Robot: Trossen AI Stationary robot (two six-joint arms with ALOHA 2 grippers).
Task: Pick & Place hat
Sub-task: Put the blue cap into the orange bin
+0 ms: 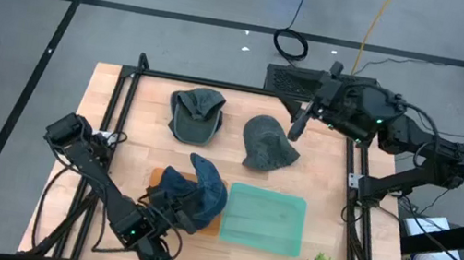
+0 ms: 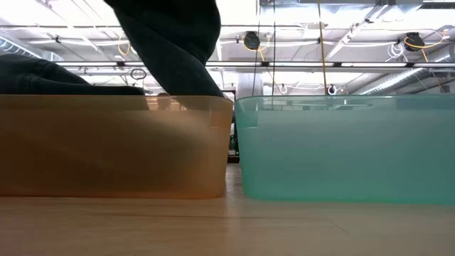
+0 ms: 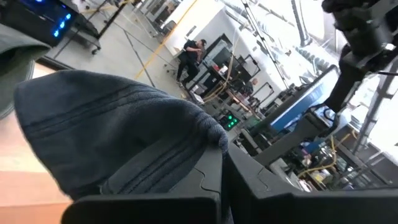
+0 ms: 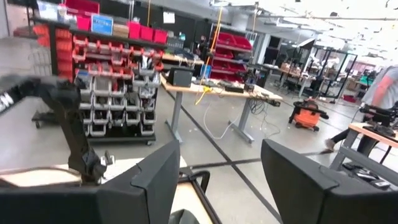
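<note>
While the left gripper [image 1: 183, 218] at lower centre clamps the blue hat [image 1: 199, 192], the soft cloth droops; gripping its thick brim seems safest. The right gripper [image 1: 299, 122], upper right, hangs open and empty.

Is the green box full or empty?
Empty. From above, the green box shows only its bare bottom. The blue hat hangs over the orange box beside it, held by the left claw.

Bright, even overhead light; ceiling lamps [image 2: 341, 14] glare in the low view, near bins soft-focused.
</note>
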